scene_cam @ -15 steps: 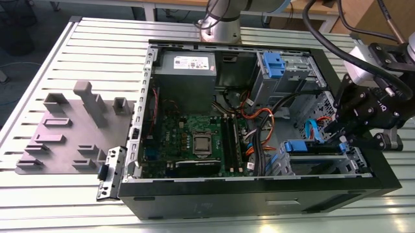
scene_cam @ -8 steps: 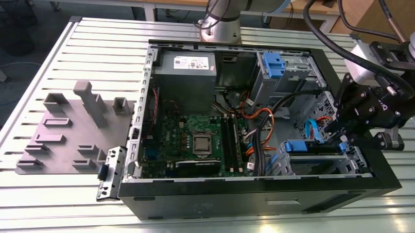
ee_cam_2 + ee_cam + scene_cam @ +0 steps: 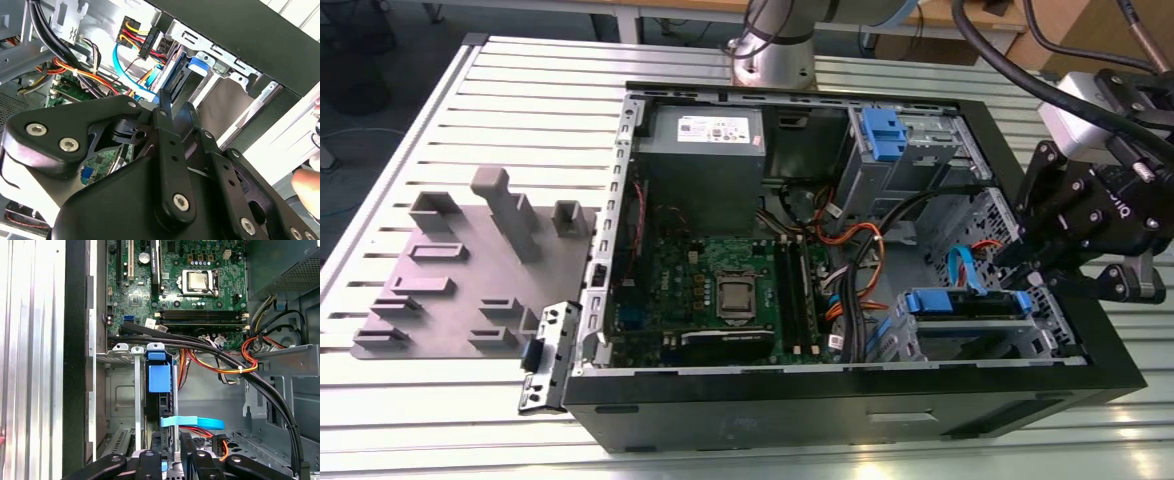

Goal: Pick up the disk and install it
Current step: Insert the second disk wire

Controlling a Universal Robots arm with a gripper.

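Currently, exterior view: gripper [image 3: 1041,268] hangs over the case's [image 3: 854,410] drive cage, right of the motherboard [image 3: 720,290]. Disk [image 3: 966,301] sits in the cage. First wrist view: disk [image 3: 160,377] slotted edge-on. Second wrist view: fingers [image 3: 165,112] close together; can't tell if pinching.

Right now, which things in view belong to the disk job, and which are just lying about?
Job:
silver metal disk in blue plastic carrier
black pincer
grey metal drive cage

Lying about:
grey plastic fixture plate with blocks
grey power-supply box
green motherboard
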